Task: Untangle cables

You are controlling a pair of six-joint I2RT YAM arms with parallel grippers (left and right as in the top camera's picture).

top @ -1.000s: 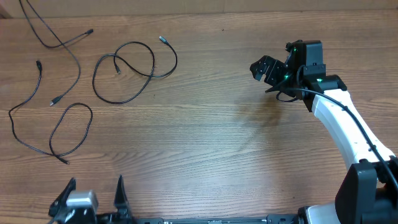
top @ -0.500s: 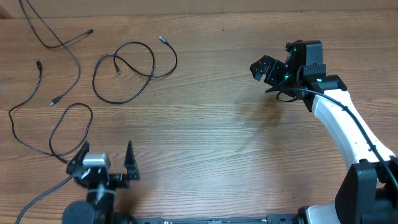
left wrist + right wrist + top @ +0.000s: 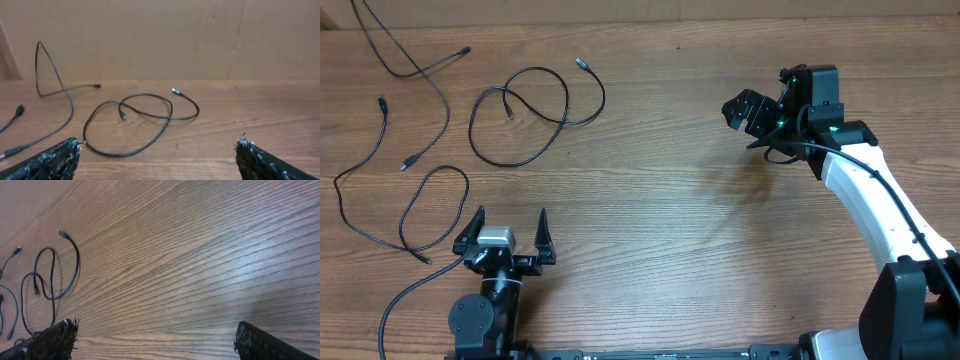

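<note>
Cables (image 3: 471,130) lying loose toward the far-left of the table (image 3: 670,220), one looped over itself. Left gripper (image 3: 510,214) by the table's near-left edge, spread wide, empty. Right gripper (image 3: 742,108) above the table's far-right part, spread wide, empty.

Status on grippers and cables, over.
Left gripper open, empty, beside snaking cable. Right gripper open, empty, far right. Looped cable crosses itself; nothing in the way.

Thin black cables (image 3: 472,128) lie loosely looped, far left.
</note>
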